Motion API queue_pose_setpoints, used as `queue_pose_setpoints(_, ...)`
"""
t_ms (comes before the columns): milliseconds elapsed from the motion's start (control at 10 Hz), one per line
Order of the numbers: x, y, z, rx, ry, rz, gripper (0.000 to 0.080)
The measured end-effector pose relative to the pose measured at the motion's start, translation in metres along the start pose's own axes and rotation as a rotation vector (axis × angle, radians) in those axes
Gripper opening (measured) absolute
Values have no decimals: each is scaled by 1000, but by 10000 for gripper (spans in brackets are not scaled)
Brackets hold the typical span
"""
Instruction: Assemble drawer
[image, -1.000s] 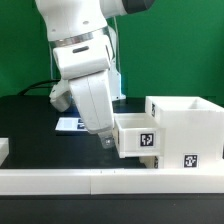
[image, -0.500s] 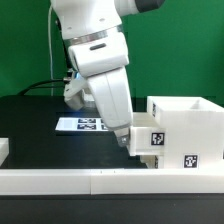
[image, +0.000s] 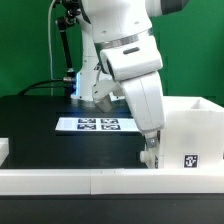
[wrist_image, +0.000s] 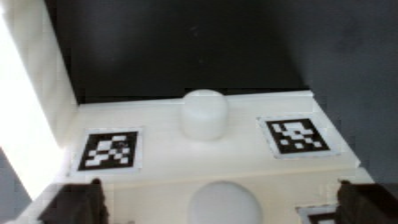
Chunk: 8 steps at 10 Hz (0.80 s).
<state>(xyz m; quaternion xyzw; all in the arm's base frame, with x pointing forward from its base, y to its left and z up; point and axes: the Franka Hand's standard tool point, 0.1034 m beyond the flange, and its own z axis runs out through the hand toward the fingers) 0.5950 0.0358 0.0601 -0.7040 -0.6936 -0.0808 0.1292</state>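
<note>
While fingers (image: 151, 152) meet drawer (image: 192, 135) front (jaw state unclear) | black table (image: 40, 125) open behind.

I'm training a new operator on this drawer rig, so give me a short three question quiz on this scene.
1. True or false: the marker board lies on top of the casing.
2. The gripper is at: A the casing's front, B the marker board, C the rail.
3. How many tags does the wrist view show?
Key: 1 false; 2 A; 3 three.
</note>
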Motion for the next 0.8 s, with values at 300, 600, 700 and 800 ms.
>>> queue_pose_setpoints(300, -18, -1, -2, -4, -4, -4, 649)
queue_pose_setpoints(600, -51, -5, -18, -4, -9, 14, 649)
queue_pose_setpoints(700, -49, -6, -16, -1, -6, 17, 649)
queue_pose_setpoints(800, -49, -6, -14, 2, -5, 17, 649)
